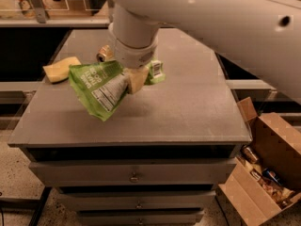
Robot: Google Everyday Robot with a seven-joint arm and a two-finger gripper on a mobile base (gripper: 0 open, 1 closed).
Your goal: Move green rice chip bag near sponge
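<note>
The green rice chip bag (101, 89) hangs crumpled in the air above the grey table top (188, 112), its white label facing me. My gripper (134, 78) is shut on the bag's middle and holds it left of the table's centre. The pale-yellow sponge (61, 68) lies at the table's left edge, just left of the bag and partly behind it.
A crushed metallic can (104, 53) lies behind the bag, mostly hidden by my arm (136, 32). The cabinet has drawers (135, 177) below. An open cardboard box (268, 168) with small items stands on the floor at the right.
</note>
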